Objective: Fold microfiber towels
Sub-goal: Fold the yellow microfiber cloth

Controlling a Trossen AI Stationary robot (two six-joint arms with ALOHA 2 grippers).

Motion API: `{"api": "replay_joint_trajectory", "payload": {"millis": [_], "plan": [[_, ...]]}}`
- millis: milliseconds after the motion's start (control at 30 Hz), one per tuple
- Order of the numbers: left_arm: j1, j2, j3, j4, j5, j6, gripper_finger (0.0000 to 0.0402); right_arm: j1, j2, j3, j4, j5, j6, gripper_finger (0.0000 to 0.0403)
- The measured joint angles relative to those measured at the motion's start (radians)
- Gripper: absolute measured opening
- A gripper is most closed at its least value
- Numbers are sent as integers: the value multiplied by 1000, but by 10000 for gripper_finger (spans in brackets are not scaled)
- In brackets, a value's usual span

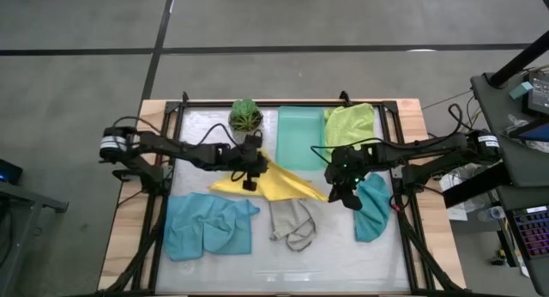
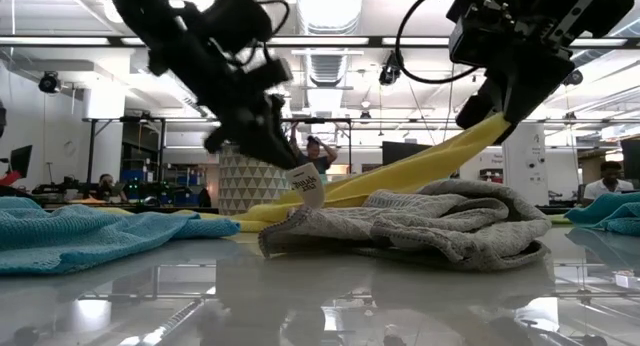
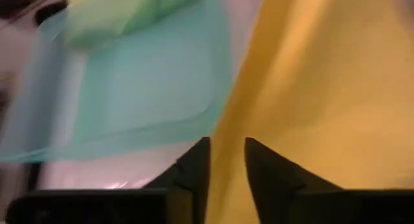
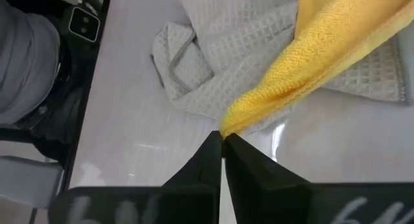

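Right wrist view: right gripper [image 4: 222, 141] is pinched tight on a corner of the yellow towel [image 4: 323, 62], lifting it off the table [image 1: 343, 254], likely to stretch it for folding. Left gripper [image 3: 226, 160] has fingers a narrow gap apart over the towel's left side, not clearly gripping. Towel hangs mid-table as a taut, creased band above the pale grey towel [image 2: 430, 226].
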Motion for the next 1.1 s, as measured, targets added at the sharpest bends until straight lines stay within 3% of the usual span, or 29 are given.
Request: {"api": "replay_joint_trajectory", "payload": {"millis": [100, 233, 467, 633, 833, 1100], "plan": [[15, 47, 4, 3, -104, 39, 138, 0, 1, 0, 0, 0, -1, 9], [43, 81, 2, 31, -70, 63, 174, 0, 1, 0, 2, 0, -16, 9], [57, 138, 4, 99, -15, 79, 181, 0, 1, 0, 4, 0, -18, 9], [59, 166, 8, 97, -12, 81, 137, 0, 1, 0, 4, 0, -17, 9], [58, 118, 7, 18, -10, 77, 17, 0, 1, 0, 12, 8, -13, 9], [5, -96, 10, -157, -35, 4, 1, 11, -5, 34, 61, 30, -34, 8]]}}
